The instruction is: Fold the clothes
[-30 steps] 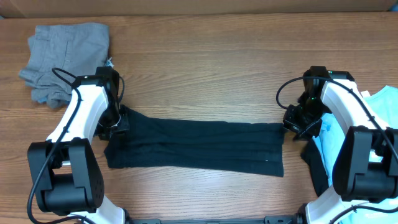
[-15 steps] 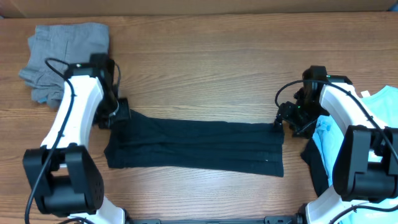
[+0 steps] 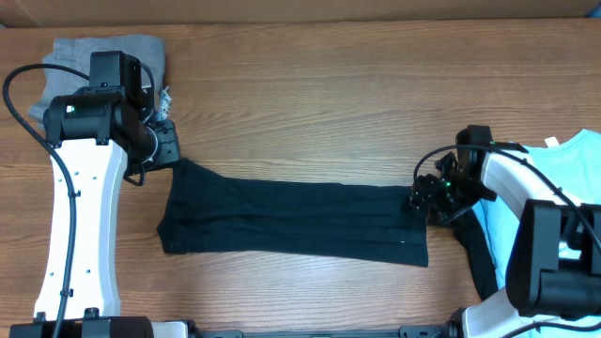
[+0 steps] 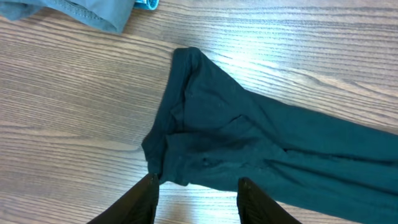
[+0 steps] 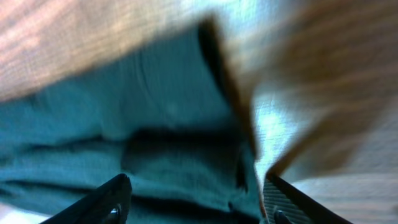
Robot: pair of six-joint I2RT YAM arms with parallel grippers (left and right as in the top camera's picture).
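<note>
**Position of the work.** The black short-sleeved T-shirt [image 3: 291, 221], folded into a long narrow strip, lies flat on the brown wooden desk [image 3: 310, 103]. Its long axis runs left to right between the two arms. The pile of grey folded garments [image 3: 94, 52] lies at the far left corner. The light blue T-shirt [image 3: 575, 174] lies at the right edge. Neither touches the strip.

**Governing relation.** Each end of the strip falls to the arm on its own side. The left arm [image 3: 84, 188] is nearer the left end, and its jaws stand just off the far left corner. The right arm [image 3: 526, 183] is nearer the right end, and its jaws sit over the far right corner.

**Left jaws.** In the left wrist view they are partly open and hold nothing. The bunched shirt end [image 4: 205, 137] lies just ahead of the fingertips [image 4: 146, 196].

**Right jaws.** They are spread wide, with black fabric [image 5: 161, 143] between the fingers [image 5: 112, 196]. The view is blurred, so contact with the cloth cannot be determined.
</note>
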